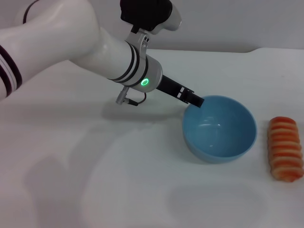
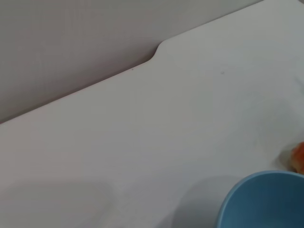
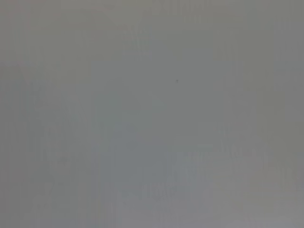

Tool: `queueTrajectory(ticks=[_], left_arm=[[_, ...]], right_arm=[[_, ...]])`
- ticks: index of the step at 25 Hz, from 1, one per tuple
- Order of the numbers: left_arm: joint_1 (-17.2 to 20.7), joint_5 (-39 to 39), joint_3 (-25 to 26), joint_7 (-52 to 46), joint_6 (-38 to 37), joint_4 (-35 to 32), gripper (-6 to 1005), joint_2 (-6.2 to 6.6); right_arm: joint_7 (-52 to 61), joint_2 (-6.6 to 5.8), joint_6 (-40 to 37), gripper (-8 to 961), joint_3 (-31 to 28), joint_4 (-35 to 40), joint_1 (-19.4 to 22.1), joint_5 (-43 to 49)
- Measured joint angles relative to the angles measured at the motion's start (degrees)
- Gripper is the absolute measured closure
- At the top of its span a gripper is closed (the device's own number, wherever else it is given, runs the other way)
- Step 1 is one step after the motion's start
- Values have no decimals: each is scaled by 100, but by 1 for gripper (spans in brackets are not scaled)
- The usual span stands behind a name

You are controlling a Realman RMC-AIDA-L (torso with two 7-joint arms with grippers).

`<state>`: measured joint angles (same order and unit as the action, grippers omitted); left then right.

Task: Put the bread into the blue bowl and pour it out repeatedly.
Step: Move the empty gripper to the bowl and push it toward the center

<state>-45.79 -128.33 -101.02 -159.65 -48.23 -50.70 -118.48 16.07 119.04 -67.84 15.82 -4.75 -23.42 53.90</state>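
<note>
— So where does everything sit?

— Head view: the bowl [image 1: 220,128] is right of centre on the white counter [image 1: 95,180], standing upright, its open mouth seen from above, nothing in it. The bread [image 1: 285,148] lies at the right edge of the frame, ridged side up, just beside the bowl but apart from it.

— And the arms?

— The left claw [image 1: 194,101] reaches in from the upper left over the bowl's far-left rim. It doesn't look clamped on that rim, though I cannot tell for sure; the fingers are dark and in view in front of the bowl's wall. The left wrist view catches only the bowl's edge at lower right and a sliver of orange beyond it. The right claw is not in view, and its wrist camera shows plain grey.

— How would the things handle?

— The bowl is glossy and smooth, so I'd judge it slippery; a pinch across the rim is the only real hold. The loaf looks like a light, stiff toy. I'd take it across its narrow width near the middle, with the fingers settling between ridges, so it doesn't swing.
</note>
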Motion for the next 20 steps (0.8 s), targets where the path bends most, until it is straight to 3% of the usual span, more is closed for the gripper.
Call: queueTrajectory(ticks=[15, 20], left_arm=[[-80, 436, -193, 3, 160, 424, 170, -13], [-190, 698, -523, 3, 425, 751, 169, -25]], right_arm=[[0, -13, 88, 315, 0, 8, -35, -18], [0, -13, 93, 314, 0, 9, -40, -21]])
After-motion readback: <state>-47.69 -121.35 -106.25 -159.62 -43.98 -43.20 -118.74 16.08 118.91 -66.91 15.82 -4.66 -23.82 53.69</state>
